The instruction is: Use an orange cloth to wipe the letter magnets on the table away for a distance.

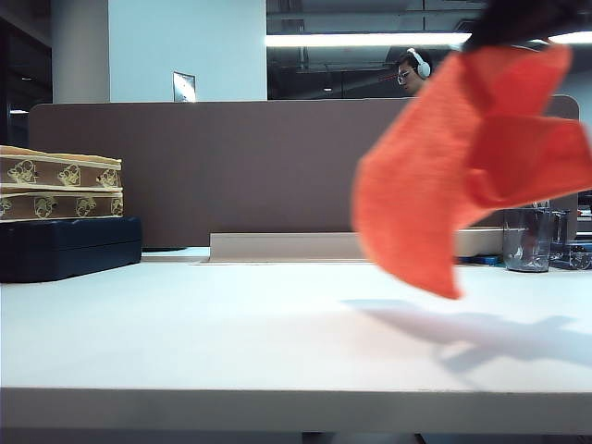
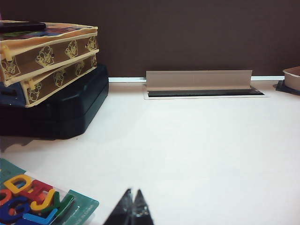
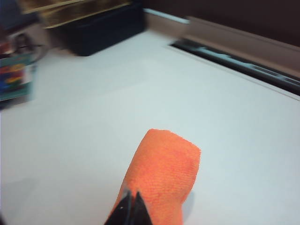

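High over the table's (image 1: pixel 185 333) right side, the orange cloth (image 1: pixel 453 176) hangs in the air and casts a shadow on the white top. My right gripper (image 1: pixel 523 28) is a dark blur at the upper edge of the exterior view and holds the cloth's top. Its wrist view shows the tips (image 3: pixel 131 194) pinched together on the orange cloth (image 3: pixel 166 173). The letter magnets (image 2: pixel 23 204) lie heaped on a teal card beside my left gripper (image 2: pixel 132 193), which is held still above the table, shut and empty. From the right wrist the letter magnets (image 3: pixel 14 75) are a blur far off. They are out of the exterior view.
Two yellow-trimmed patterned boxes (image 1: pixel 60 190) sit stacked on a dark blue case (image 1: pixel 69 245) at the back left. A beige cable-slot flap (image 1: pixel 277 245) runs along the brown partition (image 1: pixel 231 166). A clear cup (image 1: pixel 527 239) stands at the back right.
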You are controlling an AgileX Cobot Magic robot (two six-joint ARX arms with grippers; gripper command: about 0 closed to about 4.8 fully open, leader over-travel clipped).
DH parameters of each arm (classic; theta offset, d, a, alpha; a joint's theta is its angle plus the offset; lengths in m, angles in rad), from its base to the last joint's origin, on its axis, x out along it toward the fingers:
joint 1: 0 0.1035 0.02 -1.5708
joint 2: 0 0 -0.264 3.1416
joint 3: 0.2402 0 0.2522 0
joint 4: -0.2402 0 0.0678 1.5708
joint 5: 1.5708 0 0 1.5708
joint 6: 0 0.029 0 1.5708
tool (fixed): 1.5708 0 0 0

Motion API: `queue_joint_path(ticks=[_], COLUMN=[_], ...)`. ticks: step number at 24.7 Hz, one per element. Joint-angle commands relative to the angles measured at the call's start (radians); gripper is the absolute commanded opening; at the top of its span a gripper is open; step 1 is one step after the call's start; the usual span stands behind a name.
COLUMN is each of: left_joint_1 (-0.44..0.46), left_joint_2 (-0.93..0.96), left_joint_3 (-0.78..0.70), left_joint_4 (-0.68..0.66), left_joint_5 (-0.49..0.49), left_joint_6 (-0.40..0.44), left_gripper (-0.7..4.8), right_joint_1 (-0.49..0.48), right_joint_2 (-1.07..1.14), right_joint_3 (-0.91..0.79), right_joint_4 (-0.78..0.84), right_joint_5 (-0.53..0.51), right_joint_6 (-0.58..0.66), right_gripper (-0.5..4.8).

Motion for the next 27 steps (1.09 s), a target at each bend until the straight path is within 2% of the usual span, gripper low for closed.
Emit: queue_joint_path(ticks=[1, 3, 5, 16, 19, 27], left_joint_1=[-0.001, -0.001, -0.001, -0.001, -0.001, -0.001], left_joint_2=[0.0, 0.0, 0.0, 0.0, 0.0, 0.0], left_joint_3=[0.005, 0.005, 0.005, 0.005, 0.005, 0.005], left_joint_4=[0.013, 0.013, 0.013, 0.013, 0.013, 0.013], left_joint_5=[0.005, 0.006, 0.005, 0.006, 0.006, 0.006], left_joint_6=[0.002, 0.002, 0.002, 0.002, 0.002, 0.002], left_gripper=[-0.06, -0.06, -0.06, -0.06, -0.06, -0.06], right_joint_1=[0.113, 0.179, 0.205, 0.205, 0.205, 0.204], right_joint_2=[-0.003, -0.002, 0.009, 0.084, 0.084, 0.064], right_joint_3=[0.003, 0.003, 0.003, 0.002, 0.002, 0.003], right_joint_4=[0.032, 0.046, 0.045, 0.051, 0.063, 0.08], right_joint_5=[0.0, 0.047, 0.086, 0.04, 0.038, 0.011], right_joint_6=[0.001, -0.008, -0.011, -0.011, -0.01, -0.01], right_gripper=[-0.02, -0.02, -0.02, 0.02, 0.59, 0.67])
